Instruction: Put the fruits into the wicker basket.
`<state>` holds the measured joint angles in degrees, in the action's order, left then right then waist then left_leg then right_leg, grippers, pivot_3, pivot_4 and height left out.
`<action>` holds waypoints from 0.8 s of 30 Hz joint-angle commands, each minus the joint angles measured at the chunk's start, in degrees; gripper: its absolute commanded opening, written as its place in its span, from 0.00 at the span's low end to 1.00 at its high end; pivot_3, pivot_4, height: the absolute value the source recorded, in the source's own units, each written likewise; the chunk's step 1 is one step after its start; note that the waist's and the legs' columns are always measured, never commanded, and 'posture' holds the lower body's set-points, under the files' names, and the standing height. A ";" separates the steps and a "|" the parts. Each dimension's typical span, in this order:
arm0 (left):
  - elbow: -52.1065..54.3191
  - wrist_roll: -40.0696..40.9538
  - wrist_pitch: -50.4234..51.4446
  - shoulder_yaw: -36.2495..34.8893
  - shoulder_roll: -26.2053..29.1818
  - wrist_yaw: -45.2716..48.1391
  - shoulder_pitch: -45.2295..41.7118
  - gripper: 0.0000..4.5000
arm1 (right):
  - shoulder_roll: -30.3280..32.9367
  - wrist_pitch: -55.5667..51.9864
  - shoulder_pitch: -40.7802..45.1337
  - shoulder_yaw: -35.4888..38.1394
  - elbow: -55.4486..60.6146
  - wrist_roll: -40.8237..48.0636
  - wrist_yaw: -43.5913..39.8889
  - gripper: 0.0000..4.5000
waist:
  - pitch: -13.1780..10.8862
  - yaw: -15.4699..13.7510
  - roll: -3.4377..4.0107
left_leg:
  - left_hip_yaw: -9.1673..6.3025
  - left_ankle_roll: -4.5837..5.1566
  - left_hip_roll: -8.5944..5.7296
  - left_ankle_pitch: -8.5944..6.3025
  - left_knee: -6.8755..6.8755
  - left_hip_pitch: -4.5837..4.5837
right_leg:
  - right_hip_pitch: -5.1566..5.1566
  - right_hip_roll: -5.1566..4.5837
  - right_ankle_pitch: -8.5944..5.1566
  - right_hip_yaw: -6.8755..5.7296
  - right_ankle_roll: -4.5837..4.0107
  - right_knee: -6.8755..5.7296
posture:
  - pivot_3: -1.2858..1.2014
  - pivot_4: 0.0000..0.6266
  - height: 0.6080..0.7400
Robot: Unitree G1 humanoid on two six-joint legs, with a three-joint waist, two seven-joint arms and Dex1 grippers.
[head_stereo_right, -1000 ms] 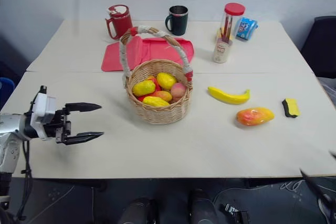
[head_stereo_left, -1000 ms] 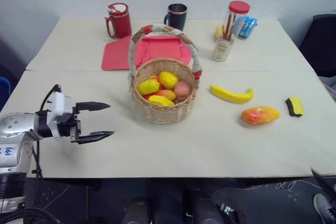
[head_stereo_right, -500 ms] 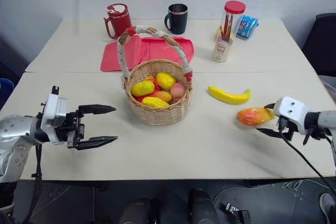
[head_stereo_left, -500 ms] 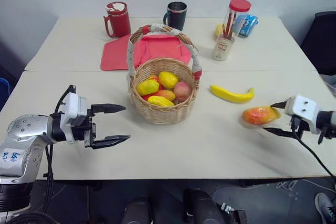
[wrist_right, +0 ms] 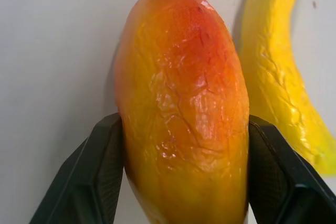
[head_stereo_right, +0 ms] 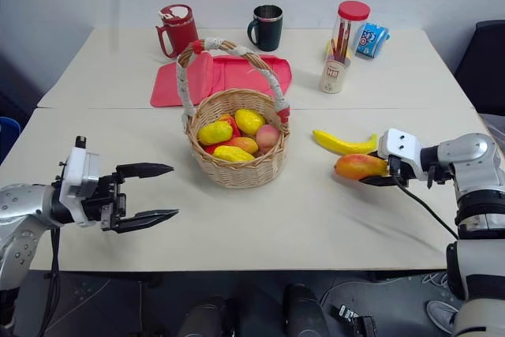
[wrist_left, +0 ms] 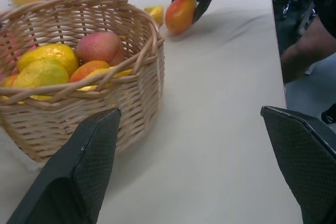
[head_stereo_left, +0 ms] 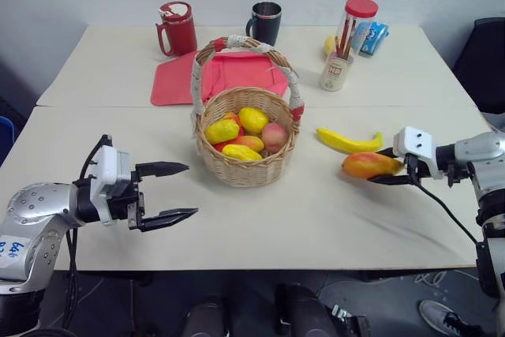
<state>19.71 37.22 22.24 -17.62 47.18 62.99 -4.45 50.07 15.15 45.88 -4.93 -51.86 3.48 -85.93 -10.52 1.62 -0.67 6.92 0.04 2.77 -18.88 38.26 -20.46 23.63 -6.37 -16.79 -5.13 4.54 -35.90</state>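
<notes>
Three fruits are left outside the wicker basket (head_stereo_left: 246, 144), which stands mid-desk with several yellow and red fruits (head_stereo_left: 245, 132) already piled inside; its woven wall looks stiff yet light, so it could be nudged by a careless drop, and the tall cloth-wrapped handle (head_stereo_left: 241, 45) arches over the opening and must be cleared. To its right the banana (head_stereo_left: 349, 142) lies flat on the desk (head_stereo_left: 316, 219) — hard, smooth and probably hollow-light, best taken across its thick middle. Just beside the banana, the mango (head_stereo_left: 369, 165) is being gripped by the right hand (head_stereo_left: 388, 166), whose fingers (wrist_right: 100, 171) are pressed against both flanks near the fatter end, as the right wrist view shows. The glossy, rounded skin is judged slippery, so a hold across the widest part is preferred — whether it is lifted clear of the desk cannot be told. The left hand (head_stereo_left: 170, 193) is held wide open, empty, near the basket's left side.
</notes>
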 commanded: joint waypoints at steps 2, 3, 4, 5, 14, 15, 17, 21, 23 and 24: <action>2.02 2.99 0.62 -4.24 -1.37 -2.91 1.52 1.00 | 5.06 -21.61 -11.03 3.60 31.26 17.64 -6.57 0.58 | -0.01 -0.11 0.02 | -0.11 -0.03 0.06 0.00 -0.05 -0.06 | 0.01 -0.01 -0.01 0.04 -0.02 -0.06 | 0.52 0.24 1.00; 2.16 3.59 1.03 -4.87 -1.80 -3.66 1.71 1.00 | 6.03 -26.86 -13.21 4.13 37.47 20.28 -5.82 0.58 | -0.01 -0.17 0.02 | -0.14 -0.04 0.07 0.00 -0.05 -0.09 | 0.03 -0.01 -0.02 0.04 -0.03 -0.08 | 0.52 0.24 1.00; 2.22 4.88 1.78 -6.24 -2.75 -5.32 1.91 1.00 | 7.01 -36.40 -14.74 4.04 46.43 24.53 -2.28 0.58 | -0.02 -0.12 0.04 | -0.18 -0.05 0.07 0.00 -0.03 -0.10 | 0.03 -0.02 -0.02 0.01 -0.03 -0.06 | 0.52 0.24 1.00; 2.29 5.81 2.33 -7.19 -3.39 -6.50 2.05 1.00 | 7.68 -43.36 -15.73 4.15 52.67 27.53 0.69 0.58 | -0.03 0.02 0.06 | -0.17 -0.04 0.05 -0.01 -0.01 -0.11 | 0.04 -0.05 -0.02 0.01 -0.03 -0.03 | 0.52 0.24 1.00; 4.68 7.50 3.41 -10.72 -5.17 -10.57 5.96 1.00 | -24.91 -82.52 -0.03 7.51 68.75 44.76 53.62 0.58 | 0.04 -0.17 -0.09 | -0.40 -0.37 0.15 -0.04 -0.19 -0.13 | 0.17 -0.04 -0.07 -0.07 -0.38 -0.15 | 0.52 0.24 1.00; 4.98 7.59 3.42 -10.91 -5.27 -10.92 6.18 1.00 | -27.31 -83.47 0.34 8.10 67.93 44.10 57.22 0.58 | 0.06 -0.42 -0.10 | -0.45 -0.34 0.12 -0.05 -0.11 -0.39 | 0.33 -0.07 -0.07 -0.12 -0.38 -0.11 | 0.52 0.24 1.00; 5.45 7.69 3.44 -11.30 -5.35 -11.31 6.78 1.00 | -29.73 -83.36 0.41 7.83 67.56 42.59 60.67 0.58 | 0.08 -0.63 -0.15 | -0.42 -0.09 -0.08 0.08 0.14 -1.19 | 0.95 -0.20 0.00 -0.14 -0.29 -0.45 | 0.52 0.24 1.00; 5.98 7.23 3.02 -11.61 -5.32 -11.63 7.95 1.00 | -33.23 -80.17 -0.84 6.12 68.01 38.07 66.41 0.79 | 0.09 -0.14 -0.17 | -0.28 0.21 -0.16 -0.11 0.78 -1.91 | 1.42 -0.09 0.10 -0.34 -0.10 -0.52 | 0.52 0.24 1.00; 6.16 7.10 2.82 -11.43 -5.29 -11.79 7.77 1.00 | -33.00 -79.35 -1.34 4.70 69.24 37.63 65.35 0.93 | 0.09 -0.03 -0.17 | -0.13 0.30 -0.22 -0.12 0.81 -1.90 | 1.45 -0.09 0.17 -0.66 0.03 -0.51 | 0.52 0.24 1.00; 6.30 7.12 2.76 -11.34 -5.31 -11.92 7.55 1.00 | -32.51 -78.37 -1.66 4.08 70.03 37.54 64.01 0.99 | 0.09 -0.01 -0.17 | -0.11 0.33 -0.22 -0.11 0.82 -1.88 | 1.44 -0.08 0.21 -0.67 0.11 -0.50 | 0.52 0.24 1.00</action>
<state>24.07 43.67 26.02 -27.83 41.60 51.32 3.19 17.17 -65.42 44.05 -0.15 14.80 41.11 -20.44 -10.43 1.61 -0.84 6.83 0.39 2.55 -18.97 39.09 -22.33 25.06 -6.45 -16.56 -5.81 4.68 -36.42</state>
